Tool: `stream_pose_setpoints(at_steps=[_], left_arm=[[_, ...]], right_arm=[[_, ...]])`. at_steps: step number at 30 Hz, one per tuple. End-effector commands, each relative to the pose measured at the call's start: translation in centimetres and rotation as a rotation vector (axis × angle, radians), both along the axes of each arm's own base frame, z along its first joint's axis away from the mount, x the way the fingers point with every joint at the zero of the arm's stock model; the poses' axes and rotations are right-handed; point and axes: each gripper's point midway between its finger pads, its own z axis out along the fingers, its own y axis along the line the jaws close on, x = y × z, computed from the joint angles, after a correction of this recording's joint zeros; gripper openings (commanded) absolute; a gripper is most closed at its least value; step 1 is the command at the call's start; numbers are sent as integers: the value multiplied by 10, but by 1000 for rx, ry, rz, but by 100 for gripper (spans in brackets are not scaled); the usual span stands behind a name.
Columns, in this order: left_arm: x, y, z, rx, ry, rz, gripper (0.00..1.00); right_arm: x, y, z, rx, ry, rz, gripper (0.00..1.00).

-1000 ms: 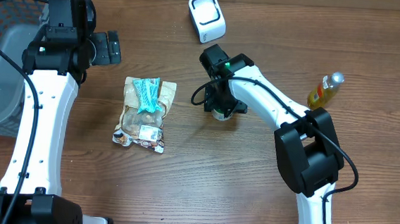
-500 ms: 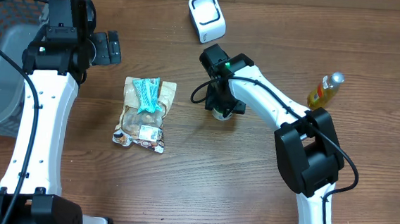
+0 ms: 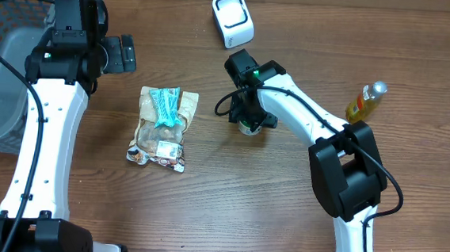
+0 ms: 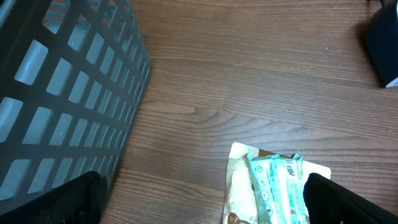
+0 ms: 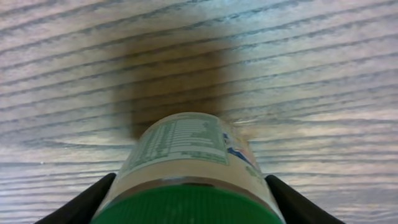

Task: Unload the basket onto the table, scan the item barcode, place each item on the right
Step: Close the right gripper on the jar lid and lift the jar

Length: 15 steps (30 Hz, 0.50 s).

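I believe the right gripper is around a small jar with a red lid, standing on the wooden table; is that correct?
Not quite: the lid is green, not red, as the right wrist view shows. The rest holds: the right gripper is around the small jar, which stands on the wooden table.

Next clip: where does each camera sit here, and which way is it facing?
Overhead: fixed above the table, looking straight down; both arms, left gripper and right gripper show.
Left wrist: on the left arm, facing down over the table toward basket and snack packets; its fingertips show at the bottom corners.
Right wrist: close above the jar, looking down; its fingers press the jar's sides.
Shared: overhead and left wrist both see basket and packets.
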Motion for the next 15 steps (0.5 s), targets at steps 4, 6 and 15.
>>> stream_pose_setpoints(at_steps=[4,6,15], left_arm=[[1,1,3,9,-5,-3,100],[1,0,3,9,-5,-4,99],[1,1,3,9,-5,-3,100]], right_arm=[[-7,-4,-3,-23,25,-4,52],[-8,-6,2,-30,37,-5,52],[-39,5,52,48,215,-6,51]])
